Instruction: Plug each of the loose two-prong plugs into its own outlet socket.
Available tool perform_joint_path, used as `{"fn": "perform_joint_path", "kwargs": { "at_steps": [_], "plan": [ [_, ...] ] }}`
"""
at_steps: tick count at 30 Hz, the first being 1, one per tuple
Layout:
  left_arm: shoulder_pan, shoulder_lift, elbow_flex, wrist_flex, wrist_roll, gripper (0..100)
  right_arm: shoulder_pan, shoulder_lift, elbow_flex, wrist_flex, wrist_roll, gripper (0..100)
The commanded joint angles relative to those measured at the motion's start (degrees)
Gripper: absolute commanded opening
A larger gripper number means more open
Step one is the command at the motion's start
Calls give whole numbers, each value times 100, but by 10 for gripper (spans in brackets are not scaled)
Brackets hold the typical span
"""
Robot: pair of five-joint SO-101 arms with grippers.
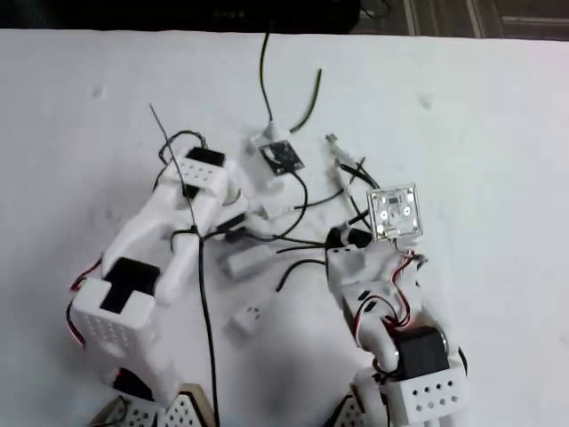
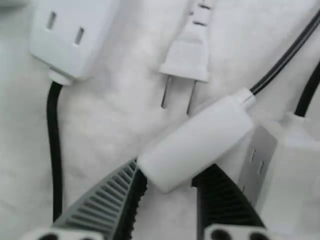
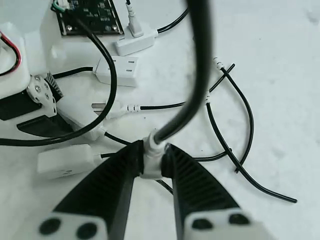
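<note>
White cloth table [image 1: 498, 107], cords tangled. Right gripper [image 3: 152, 154] clamped on plug [image 3: 151, 166]; its black cord [image 3: 197, 75] arches overhead and may snag. Left gripper [image 2: 170, 176] pinches white connector [image 2: 200, 142] askew; may twist loose. Beyond: loose two-prong plug [image 2: 185, 57], outlet socket [image 2: 70, 32], lying apart.

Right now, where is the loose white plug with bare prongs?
In the left wrist view, the plug lies on the table just ahead of the left gripper, beside the white socket.
</note>
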Motion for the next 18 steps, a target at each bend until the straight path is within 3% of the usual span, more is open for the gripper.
{"fn": "perform_joint_path", "kwargs": {
  "at_steps": [1, 10, 14, 16, 18],
  "plan": [
    [13, -505, -141, 299, -105, 61, 40, -4, -70, -101, 18, 17],
    [-347, -1947, 782, 510, 404, 23, 40, -4, -70, -101, 18, 17],
    [-532, -2501, 1187, 70, 413, 25, 31, -4, -70, -101, 18, 17],
    [-514, -2589, 1275, -105, 255, 77, 31, -4, -70, -101, 18, 17],
    [-514, -2519, 1257, -185, -70, 197, 31, -4, -70, -101, 18, 17]
  ]
}}
